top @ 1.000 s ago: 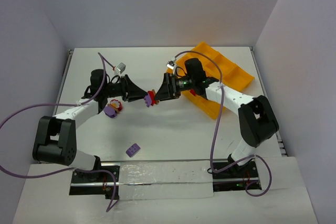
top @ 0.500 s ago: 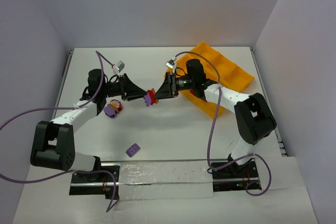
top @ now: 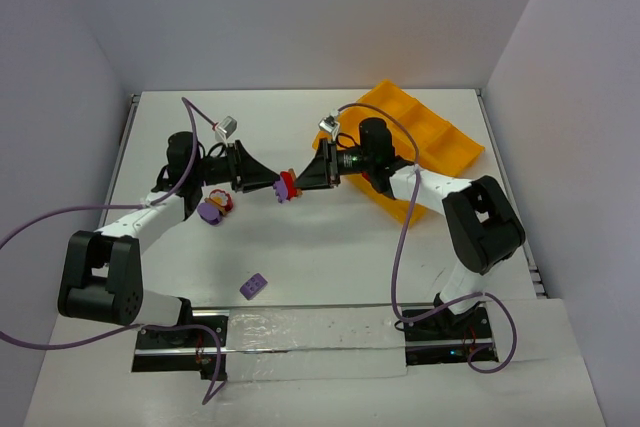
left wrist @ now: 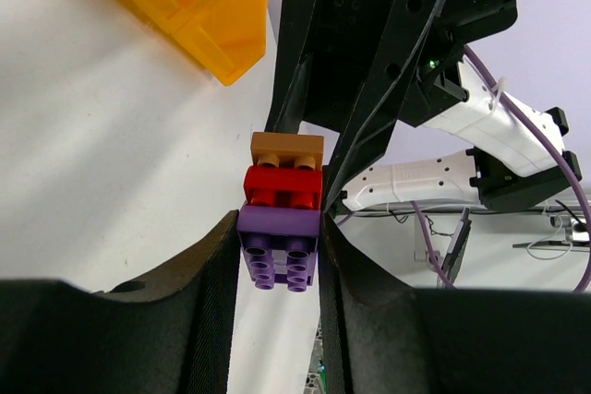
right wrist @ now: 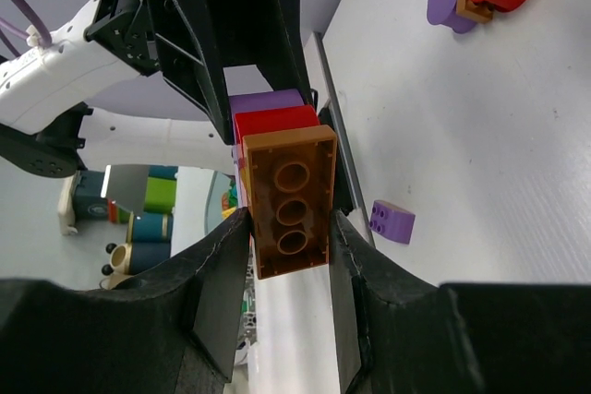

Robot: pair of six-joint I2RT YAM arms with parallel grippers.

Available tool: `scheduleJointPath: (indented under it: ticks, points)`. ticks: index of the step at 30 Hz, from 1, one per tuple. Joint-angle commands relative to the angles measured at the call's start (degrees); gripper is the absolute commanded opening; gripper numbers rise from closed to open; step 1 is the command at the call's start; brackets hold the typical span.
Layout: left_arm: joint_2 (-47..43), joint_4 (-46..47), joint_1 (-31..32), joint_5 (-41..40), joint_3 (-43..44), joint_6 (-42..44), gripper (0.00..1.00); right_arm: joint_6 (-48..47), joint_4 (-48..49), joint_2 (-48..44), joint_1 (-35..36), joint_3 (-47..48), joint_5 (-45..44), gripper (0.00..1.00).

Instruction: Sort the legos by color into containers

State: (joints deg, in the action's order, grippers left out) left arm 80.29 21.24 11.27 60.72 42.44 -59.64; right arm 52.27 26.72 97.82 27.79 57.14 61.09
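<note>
A small stack of legos hangs above the table's middle: a purple brick (left wrist: pixel 280 244), a red brick (left wrist: pixel 283 186) and a brown brick (left wrist: pixel 287 147), seen in the top view as one stack (top: pixel 287 185). My left gripper (left wrist: pixel 279 223) is shut on the purple end. From the opposite side, my right gripper (right wrist: pixel 289 219) has its fingers pressed on both sides of the brown brick (right wrist: pixel 288 200). The orange-yellow tray of containers (top: pixel 440 142) lies at the back right, behind the right arm.
A loose purple brick (top: pixel 254 286) lies near the front of the table, also in the right wrist view (right wrist: pixel 391 221). A cluster of purple, red and brown pieces (top: pixel 214 207) sits on the table under the left arm.
My right gripper has stayed at the stack and its jaws have closed on the brown brick. The left gripper has kept its hold and barely moved.
</note>
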Motion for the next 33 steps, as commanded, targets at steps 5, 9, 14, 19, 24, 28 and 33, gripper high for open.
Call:
scheduleJointPath:
  ticks: [5,9,14,19,24,28,33]
  points:
    - [-2.29,1.27,-0.54,1.06,0.32,2.15,0.00,-2.31,-3.48,-0.87,-2.95,-2.78,-5.52,0.04]
    - [-2.54,0.56,-1.21,1.33,0.18,2.62,0.00,-6.42,-10.38,-1.19,-3.80,-1.40,-7.77,0.04]
    - [-2.51,0.35,-1.69,1.35,-0.05,2.77,0.00,-8.85,-14.31,-1.64,-3.97,-0.39,-9.99,0.03]
    - [-2.59,0.22,-1.85,1.17,-0.26,3.07,0.00,-8.50,-14.50,-1.40,-3.97,-0.55,-11.03,0.02]
    - [-2.37,-4.99,-2.11,-0.88,0.51,5.68,0.00,-10.86,-18.61,-1.51,-3.96,0.51,-13.85,0.02]
    - [-1.02,-10.51,-2.13,-3.77,1.50,8.42,0.00,-13.70,-23.98,-1.53,-3.93,1.91,-18.36,0.04]
    - [1.16,-17.96,-2.13,-8.99,3.68,12.20,0.00,-20.10,-36.13,-1.87,-3.37,6.00,-28.99,0.14]
